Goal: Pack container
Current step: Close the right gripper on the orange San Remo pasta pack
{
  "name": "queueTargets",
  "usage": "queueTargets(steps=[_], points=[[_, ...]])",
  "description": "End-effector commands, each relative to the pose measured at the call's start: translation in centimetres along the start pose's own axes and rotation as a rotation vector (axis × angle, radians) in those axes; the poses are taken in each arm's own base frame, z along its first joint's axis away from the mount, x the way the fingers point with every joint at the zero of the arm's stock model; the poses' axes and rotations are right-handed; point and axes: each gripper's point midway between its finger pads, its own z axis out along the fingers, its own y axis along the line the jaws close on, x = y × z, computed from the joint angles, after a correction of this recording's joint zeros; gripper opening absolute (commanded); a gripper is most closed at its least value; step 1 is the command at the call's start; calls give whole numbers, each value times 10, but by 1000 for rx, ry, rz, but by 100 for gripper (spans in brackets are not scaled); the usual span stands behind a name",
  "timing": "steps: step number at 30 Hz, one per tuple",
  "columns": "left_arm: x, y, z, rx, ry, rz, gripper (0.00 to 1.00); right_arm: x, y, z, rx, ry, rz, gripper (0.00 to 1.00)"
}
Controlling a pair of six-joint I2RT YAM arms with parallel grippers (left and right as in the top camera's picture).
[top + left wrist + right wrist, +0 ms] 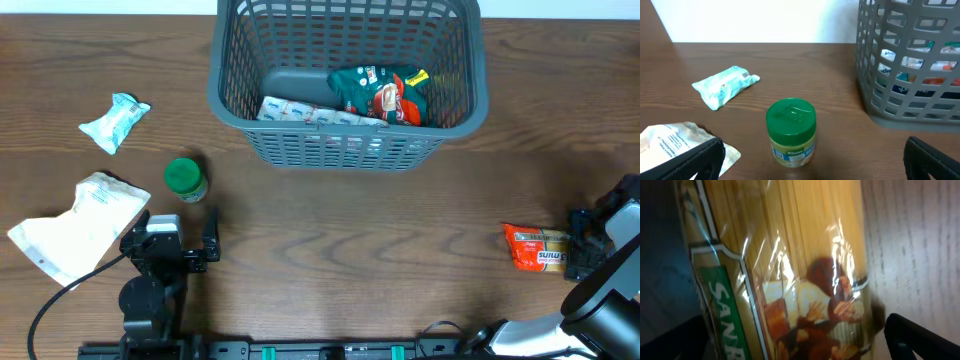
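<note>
The container (pixel 228 92) is a dark grey lattice basket at the top centre, also at the right of the left wrist view (pixel 875 95). It holds a green snack bag (pixel 385 92) and a white and blue packet (pixel 300 112). My left gripper (pixel 172 235) (pixel 812 152) is open and empty, just short of a green-lidded jar (pixel 184 178) (pixel 791 131). My right gripper (pixel 576 243) (pixel 790 345) is open, with its fingers on either side of a red and yellow pasta packet (pixel 535 247) (pixel 790 270) lying on the table.
A teal packet (pixel 115 120) (pixel 725 86) lies at the far left. A white bag (pixel 75 225) (pixel 670 142) lies by my left gripper's left finger. The wooden table (pixel 380 240) runs under everything.
</note>
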Motion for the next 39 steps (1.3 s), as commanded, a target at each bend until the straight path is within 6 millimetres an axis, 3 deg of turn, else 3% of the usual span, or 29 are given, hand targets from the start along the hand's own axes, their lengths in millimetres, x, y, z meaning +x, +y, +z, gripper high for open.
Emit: queueTargets(steps=[1,9,14,22,39], points=[[11,2,3,-10,24,-9,99,27,-13,13,35,123,36,98],[11,2,3,-10,24,-9,99,28,-12,13,25,138,45,98],[11,2,3,-10,24,-9,99,27,-12,13,21,134,14,93],[11,2,3,-10,24,-9,98,9,-24,14,89,30,-107,98],[11,2,3,-10,24,-9,99,21,-25,13,80,90,-79,99]])
